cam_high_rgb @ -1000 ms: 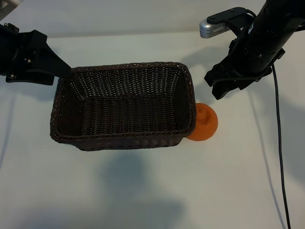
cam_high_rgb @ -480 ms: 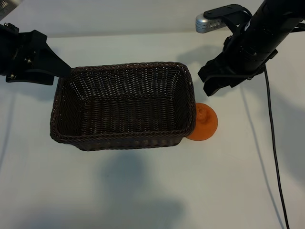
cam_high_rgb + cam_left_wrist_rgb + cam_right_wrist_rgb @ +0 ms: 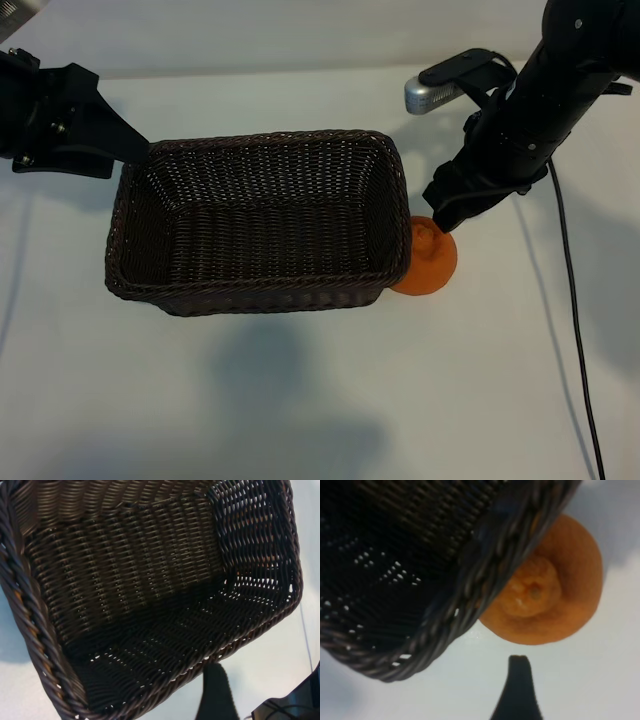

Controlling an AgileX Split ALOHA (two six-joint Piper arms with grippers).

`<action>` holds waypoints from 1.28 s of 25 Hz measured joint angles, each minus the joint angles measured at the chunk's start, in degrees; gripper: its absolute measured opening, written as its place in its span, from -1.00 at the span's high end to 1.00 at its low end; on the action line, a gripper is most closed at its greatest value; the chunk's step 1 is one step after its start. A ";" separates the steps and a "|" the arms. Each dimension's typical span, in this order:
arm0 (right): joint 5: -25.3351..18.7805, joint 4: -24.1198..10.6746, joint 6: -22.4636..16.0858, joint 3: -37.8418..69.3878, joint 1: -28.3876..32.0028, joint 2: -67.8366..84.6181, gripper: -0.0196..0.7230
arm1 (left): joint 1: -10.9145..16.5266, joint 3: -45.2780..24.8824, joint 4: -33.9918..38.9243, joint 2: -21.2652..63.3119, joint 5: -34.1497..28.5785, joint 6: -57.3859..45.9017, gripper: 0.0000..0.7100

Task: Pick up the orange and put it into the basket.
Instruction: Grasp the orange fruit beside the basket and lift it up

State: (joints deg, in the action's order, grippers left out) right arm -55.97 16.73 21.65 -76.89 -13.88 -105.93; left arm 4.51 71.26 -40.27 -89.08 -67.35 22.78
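The orange (image 3: 438, 266) lies on the white table, touching the right end of the dark wicker basket (image 3: 250, 291). My right gripper (image 3: 447, 214) hangs open just above the orange's far side and holds nothing. In the right wrist view the orange (image 3: 545, 595), knob showing, sits partly behind the basket's braided rim (image 3: 485, 575), and one dark fingertip (image 3: 518, 666) stands a little short of it. My left gripper (image 3: 128, 150) is open at the basket's far left corner. One of its fingers (image 3: 215, 690) shows outside the basket wall (image 3: 280, 600). The basket holds nothing.
A silver camera housing (image 3: 432, 92) sticks out from the right wrist. A black cable (image 3: 572, 300) trails down the table's right side. Bare white tabletop (image 3: 320, 400) stretches in front of the basket.
The right arm has come down and to the left, from beside the basket's far right corner to just over the orange. The left arm, basket and orange have stayed put.
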 joint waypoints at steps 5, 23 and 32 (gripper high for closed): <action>-0.02 4.43 7.71 0.60 0.00 0.00 -0.52 | 0.00 0.00 0.00 0.00 0.00 0.60 -0.48; 0.87 6.62 22.06 0.87 0.00 -1.60 -0.51 | 0.00 0.00 0.00 0.00 0.00 0.87 -0.48; 3.06 5.48 23.43 0.94 0.00 -3.65 -0.51 | 0.00 0.00 0.00 0.00 0.00 0.87 -0.48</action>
State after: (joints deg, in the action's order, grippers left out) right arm -52.91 22.21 45.08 -75.95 -13.88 -109.59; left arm 4.51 71.26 -40.27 -89.08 -67.35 23.64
